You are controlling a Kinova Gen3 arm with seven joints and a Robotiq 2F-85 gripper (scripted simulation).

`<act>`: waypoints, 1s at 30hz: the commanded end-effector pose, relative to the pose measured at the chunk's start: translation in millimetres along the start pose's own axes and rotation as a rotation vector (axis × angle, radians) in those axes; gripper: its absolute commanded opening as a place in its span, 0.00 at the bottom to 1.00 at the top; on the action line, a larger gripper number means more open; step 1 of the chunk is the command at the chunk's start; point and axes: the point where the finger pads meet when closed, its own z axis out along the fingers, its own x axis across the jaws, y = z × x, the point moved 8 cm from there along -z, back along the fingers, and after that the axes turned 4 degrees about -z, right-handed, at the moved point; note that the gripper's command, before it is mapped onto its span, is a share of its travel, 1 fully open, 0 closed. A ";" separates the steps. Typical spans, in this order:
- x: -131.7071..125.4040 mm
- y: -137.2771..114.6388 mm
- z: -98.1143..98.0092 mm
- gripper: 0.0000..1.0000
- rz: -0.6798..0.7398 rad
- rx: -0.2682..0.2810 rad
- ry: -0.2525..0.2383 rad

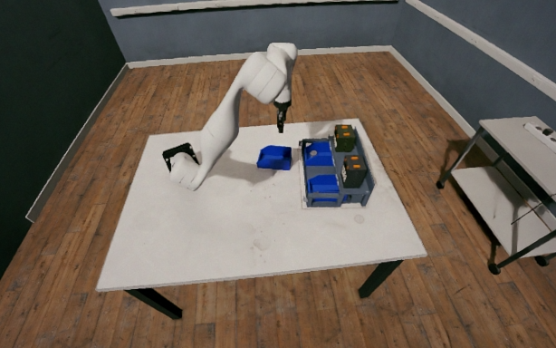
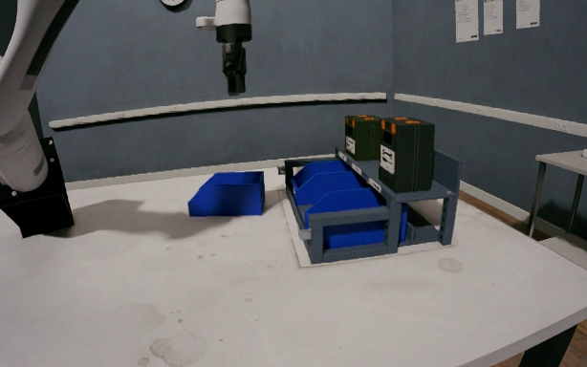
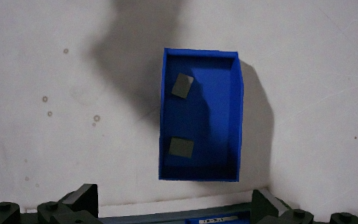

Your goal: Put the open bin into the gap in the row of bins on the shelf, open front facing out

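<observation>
Two parts: I count a pair of flat, dark grey square pieces (image 3: 181, 84) lying on the floor of the loose bin, one near each end.
Loose bin: I see a smooth blue rectangular bin (image 2: 229, 193) sitting flat on the worktop (image 2: 239, 296), just beside the shelf and apart from it; one end wall is cut lower than the other.
Shelf: a grey-blue frame (image 2: 351, 216) of square posts and flat boards, standing on a pale mat at the worktop's far right.
Row of bins: the blue bins (image 2: 344, 201) I can make out inside share the loose one's glossy finish and sloped side walls.
Top board: two boxy dark green cases (image 2: 406, 153) with orange caps and white labels stand on it.
Jaws: spread wide with nothing between them; the black gripper (image 2: 235, 88) hangs pointing down, high above the loose bin.
Worktop surface: matte white, with faint ring stains.
</observation>
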 end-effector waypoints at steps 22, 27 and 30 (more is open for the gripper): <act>100.2 -44.6 -0.9 1.00 -0.001 -0.001 0.002; 100.2 -44.6 -0.9 1.00 -0.001 -0.001 0.002; 100.2 -44.6 -0.9 1.00 -0.001 -0.001 0.002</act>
